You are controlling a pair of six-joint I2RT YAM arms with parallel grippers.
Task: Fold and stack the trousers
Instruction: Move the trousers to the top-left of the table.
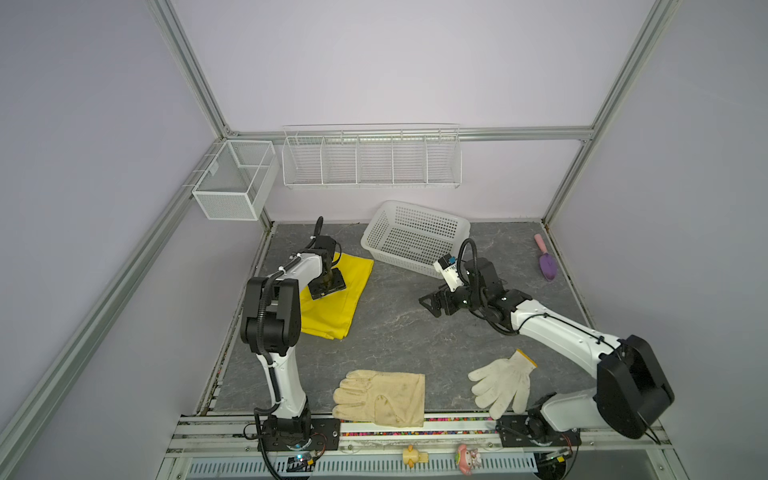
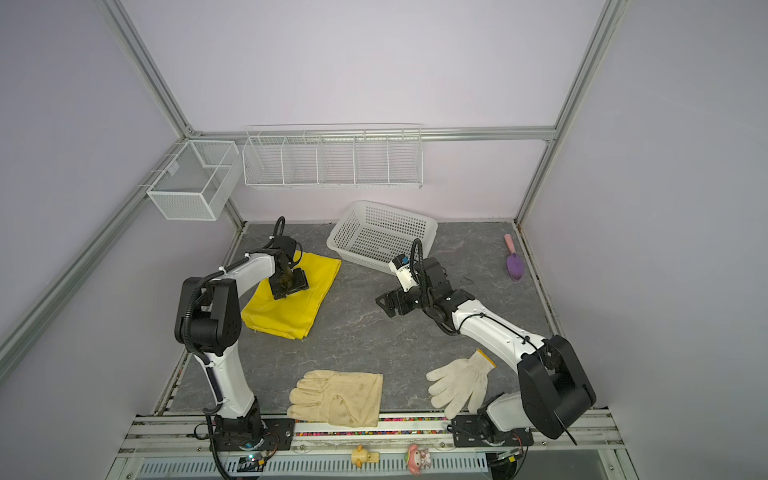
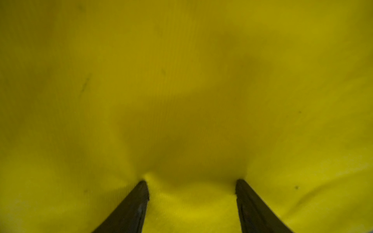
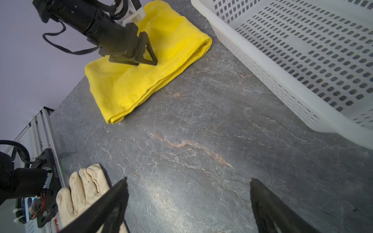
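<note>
Left wrist: parted claw (image 3: 191,181) on trousers (image 3: 181,80)

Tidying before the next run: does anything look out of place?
The cream glove overhangs the table's front edge onto the rail; the white knitted glove lies right at that edge. The white basket sits skewed to the back wall.

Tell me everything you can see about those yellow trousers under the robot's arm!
The trousers are plain, bright yellow woven cloth, folded into a thick, flat, roughly rectangular bundle. Its fold edges are rounded and the layers show along one side. They lie on the grey marbled table, on the robot's left side, near the white basket but apart from it. The left gripper presses its open fingertips into the top, denting the cloth. Nothing else touches them.
</note>
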